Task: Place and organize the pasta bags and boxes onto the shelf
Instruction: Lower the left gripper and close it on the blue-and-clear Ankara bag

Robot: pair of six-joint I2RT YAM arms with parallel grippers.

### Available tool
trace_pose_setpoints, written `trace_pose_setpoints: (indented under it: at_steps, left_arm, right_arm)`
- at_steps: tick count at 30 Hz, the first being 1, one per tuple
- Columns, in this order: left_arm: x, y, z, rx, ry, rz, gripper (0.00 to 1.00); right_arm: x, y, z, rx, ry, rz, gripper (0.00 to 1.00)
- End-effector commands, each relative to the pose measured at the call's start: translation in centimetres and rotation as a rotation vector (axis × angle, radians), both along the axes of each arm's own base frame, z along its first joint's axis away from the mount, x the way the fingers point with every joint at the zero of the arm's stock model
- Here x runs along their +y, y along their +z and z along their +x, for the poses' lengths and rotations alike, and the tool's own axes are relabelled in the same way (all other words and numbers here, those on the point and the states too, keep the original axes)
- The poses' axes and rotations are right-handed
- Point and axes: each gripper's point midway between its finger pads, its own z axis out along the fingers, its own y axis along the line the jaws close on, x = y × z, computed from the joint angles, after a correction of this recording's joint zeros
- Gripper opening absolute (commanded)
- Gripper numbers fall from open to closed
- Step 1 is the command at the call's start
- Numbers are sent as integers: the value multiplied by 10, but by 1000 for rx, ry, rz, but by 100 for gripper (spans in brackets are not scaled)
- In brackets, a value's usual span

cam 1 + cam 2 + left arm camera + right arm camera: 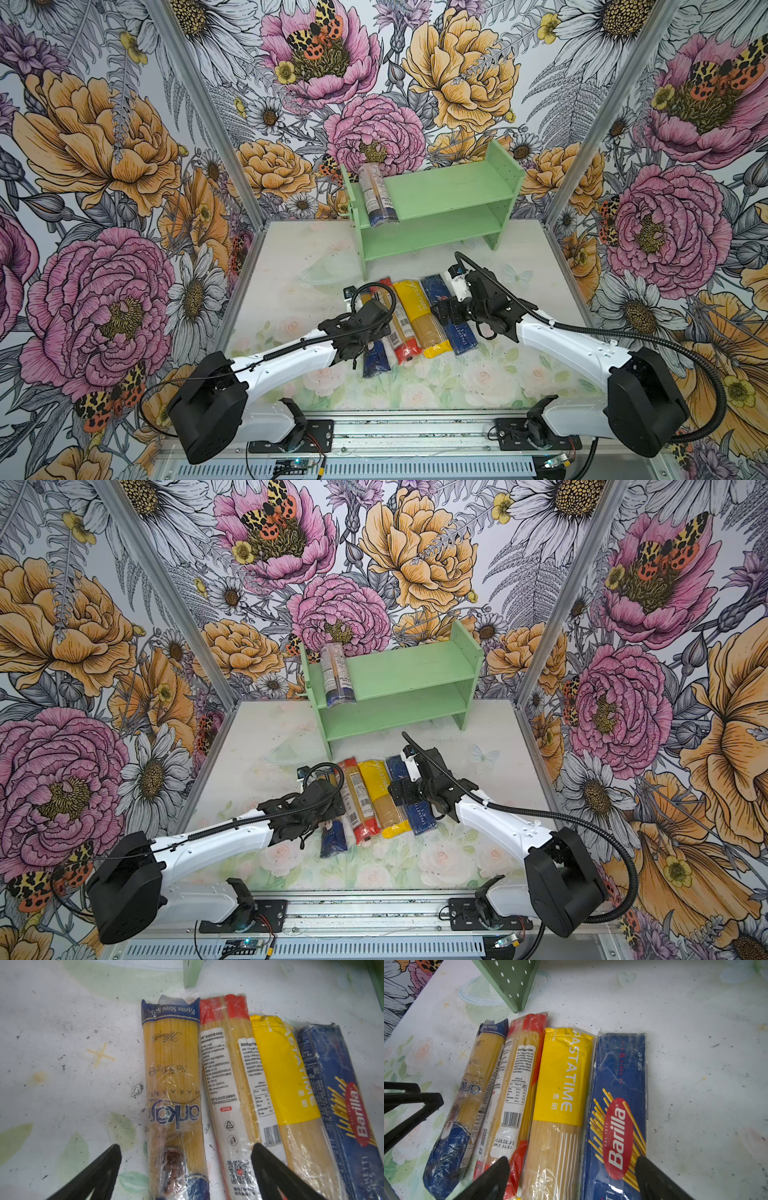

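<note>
I read: "Barilla", "500 g" on blue box [618, 1076] by R gripper [573, 1159]; "PASTATIME" on yellow bag [562, 1076] next to it.

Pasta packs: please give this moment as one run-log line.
shelf: one clear bag, top tier | table: four packs | jaws: both open, empty

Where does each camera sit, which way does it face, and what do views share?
Both top views: high above the robot's base, looking down and forward at table and shelf; left arm and right arm show.
Left wrist: on its arm, looking down past the open left gripper at the blue-ended bag on the table.
Right wrist: likewise, past the open right gripper at the yellow bag and Barilla box.
Shared: all views show these three packs side by side.
</note>
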Motion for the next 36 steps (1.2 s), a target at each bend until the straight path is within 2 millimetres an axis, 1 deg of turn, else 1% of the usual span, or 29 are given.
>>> trace_pose_setpoints:
  at_steps: [1, 9, 26, 31, 36]
  left_arm:
    - [3, -9, -8, 18, 38, -13, 99]
    - [-3, -25, -19, 55, 31, -3, 99]
    - [-18, -58, -35, 172, 29, 13, 99]
    - [-23, -64, -37, 194, 29, 14, 98]
    - [-22, -69, -42, 218, 30, 22, 97]
  right_arm:
    - [0, -1, -1, -1, -13, -2, 96]
    - [-1, -4, -1, 3, -15, -8, 96]
    - [-4, -10, -3, 9, -11, -27, 97]
    - [-4, -12, -4, 9, -7, -32, 97]
    - [-4, -11, -3, 5, -4, -37, 97]
